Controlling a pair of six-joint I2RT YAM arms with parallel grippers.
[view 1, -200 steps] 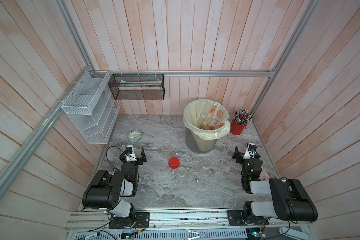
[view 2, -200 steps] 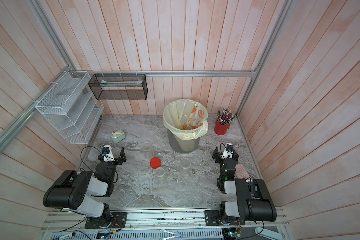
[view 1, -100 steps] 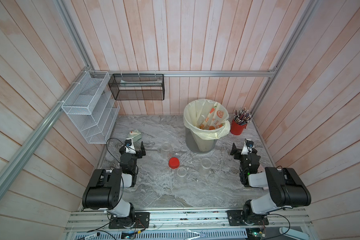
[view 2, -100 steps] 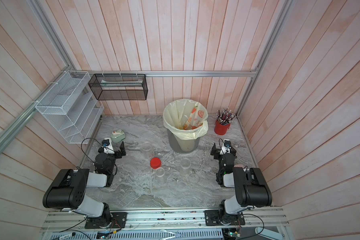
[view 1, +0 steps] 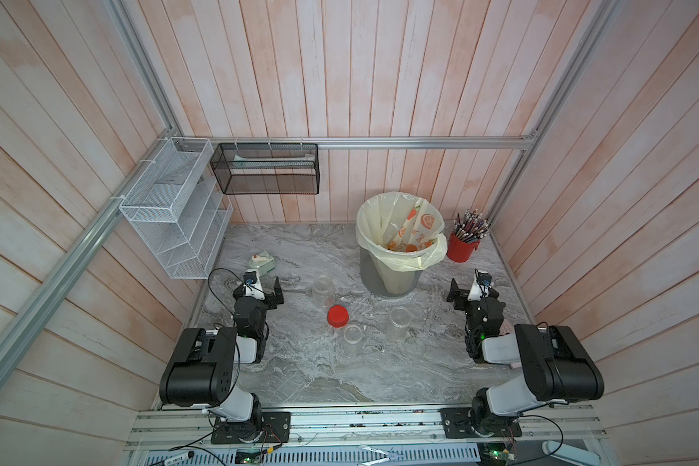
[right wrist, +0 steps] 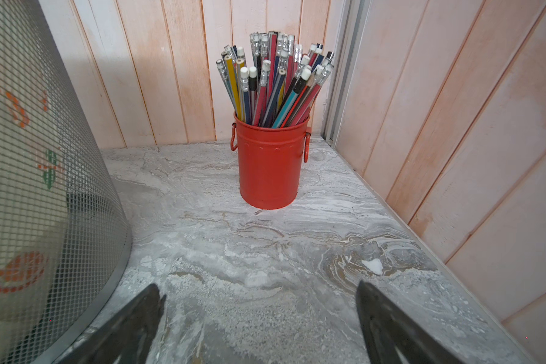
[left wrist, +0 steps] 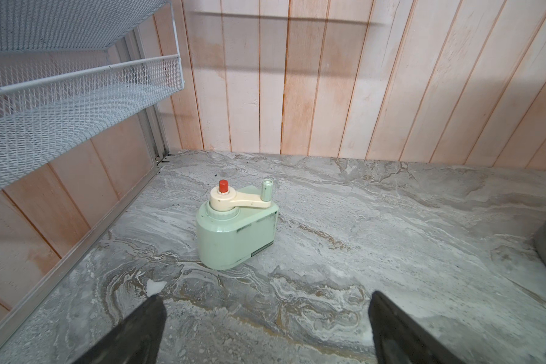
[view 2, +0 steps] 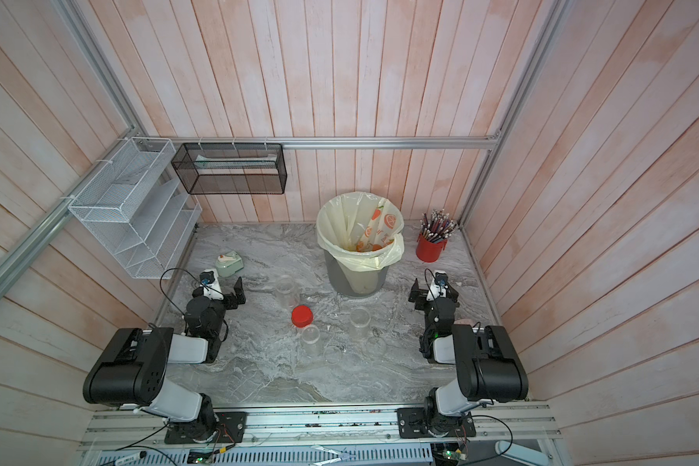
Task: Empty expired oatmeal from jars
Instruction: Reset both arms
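both arms are resting low at the left and right edges of the table (view 1: 299, 375), well apart from the jars. the left gripper (view 1: 259, 292) is hanging wide open with nothing in it, facing the green crank sharpener (left wrist: 237, 230) at far left. the right gripper (view 1: 475, 294) is likewise spread wide and empty, pointing at the red pencil cup (right wrist: 268, 167) in the far right corner, with the grey bin (view 1: 368, 278) just to its left. three jars are standing upright mid-table: a far-left jar (view 1: 323, 287), a near jar (view 1: 352, 338) and a right jar (view 1: 399, 323). all three are looking uncapped and clear through, with no oatmeal showing in any of them. the red lid (view 1: 337, 315) is lying between the far-left and near jars. two clear lids (view 1: 372, 354) are lying flat, near side, beside the near and right jars. inside the bin's yellowish bag an orange-printed wrapper (view 1: 418, 226) is showing. whether the oatmeal is lying under it i cannot tell from these views. judgement: the emptying is looking finished, or nearly so. what is left, if anything, is recapping the jars, and neither arm is reaching for them.
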